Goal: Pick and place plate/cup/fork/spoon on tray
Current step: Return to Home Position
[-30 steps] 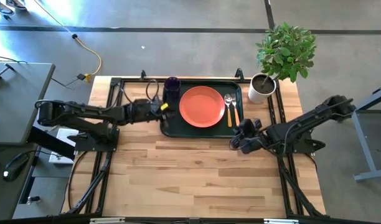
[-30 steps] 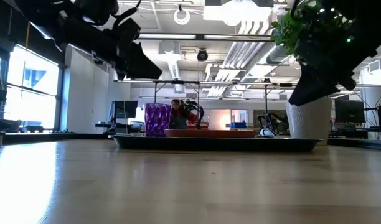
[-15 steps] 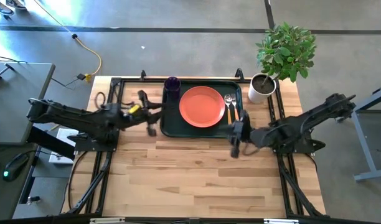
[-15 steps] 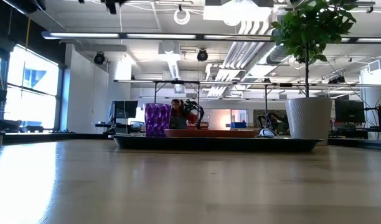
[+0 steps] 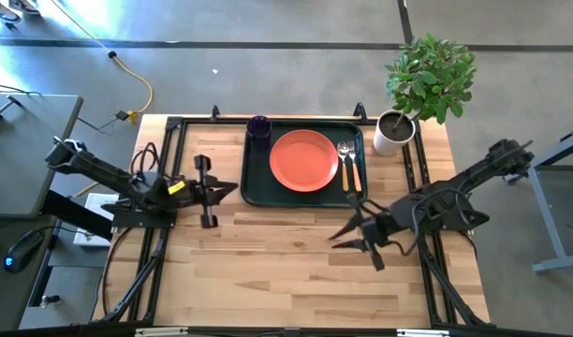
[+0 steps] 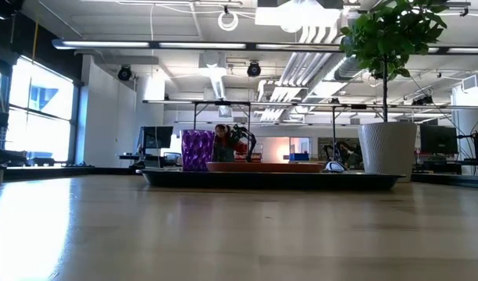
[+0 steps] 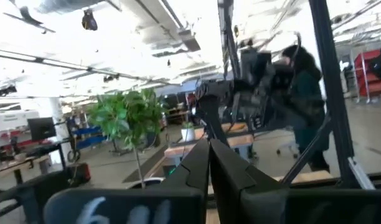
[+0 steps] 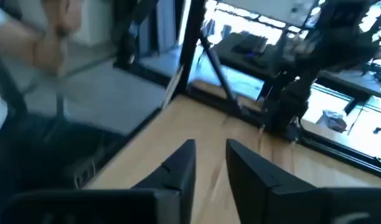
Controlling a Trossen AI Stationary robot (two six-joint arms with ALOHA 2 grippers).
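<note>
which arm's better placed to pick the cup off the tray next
Left. The cup sits at the tray's left end, and the left end effector hovers off that end; the right end effector is beyond the plate.

4 views are supplied. The high view sits overhead, facing straight down, far enough to take in the whole table (image 5: pixel 296 271), both arms and the surrounding floor. The low view sits at table-top level, facing level across the boards toward the room; the tray (image 6: pixel 270 179) and potted plant (image 6: pixel 386 86) stand at its far end, and both also appear in the high view. The left wrist view faces across toward the same plant and the other arm. The right wrist view faces down over the tabletop toward the opposite arm's base.
</note>
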